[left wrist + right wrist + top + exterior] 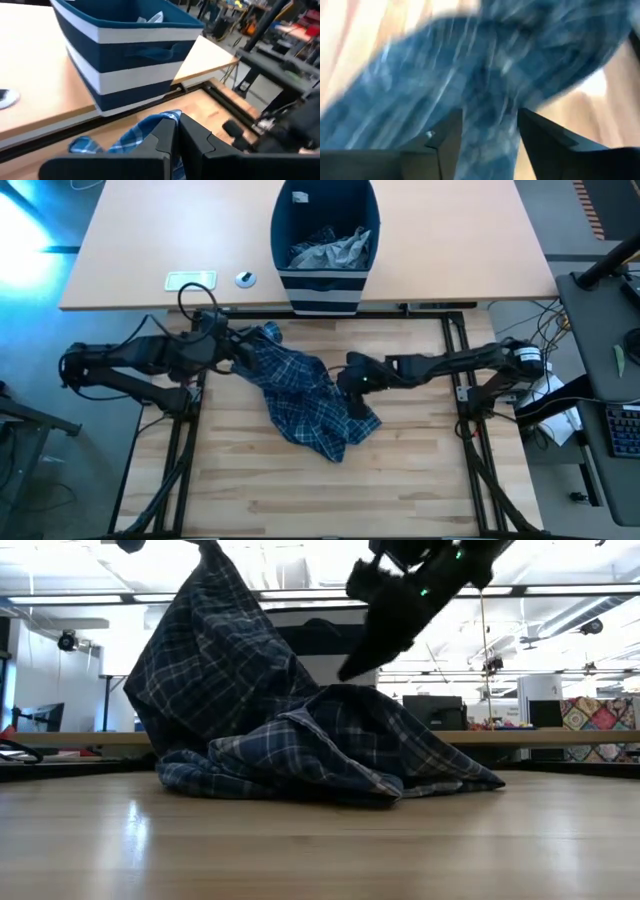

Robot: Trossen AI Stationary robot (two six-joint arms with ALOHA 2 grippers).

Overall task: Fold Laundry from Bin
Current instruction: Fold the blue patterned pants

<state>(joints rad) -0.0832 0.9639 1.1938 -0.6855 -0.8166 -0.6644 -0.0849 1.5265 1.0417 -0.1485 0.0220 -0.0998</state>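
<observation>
A blue-and-white plaid garment (305, 395) lies heaped on the wooden table, and one end of it is drawn up toward the left. My left gripper (247, 342) is shut on that raised end. My right gripper (350, 385) is open just above the middle of the heap (330, 705), pointing down at a slant. The plaid cloth (490, 75) fills the view past its fingers. The navy bin (325, 275) with pale stripes stands on the far table. A grey piece of laundry (330, 250) lies inside it. My left gripper pinches the garment's raised end (150, 127) between its two shut fingers, coming from the table's left. The cloth (205, 570) hangs down from the hold in a slanting sheet, and its lower part rests heaped on the table. How many layers it holds, I cannot tell. My right gripper stands with its open fingers (447, 140) on either side of a ridge of the cloth, and I cannot tell whether they touch it.
Black frame rails (440, 310) run round the wooden table. A pale flat thing (190, 280) and a small round thing (245, 278) lie on the far table left of the bin. Bare wood (300, 500) lies toward the near edge.
</observation>
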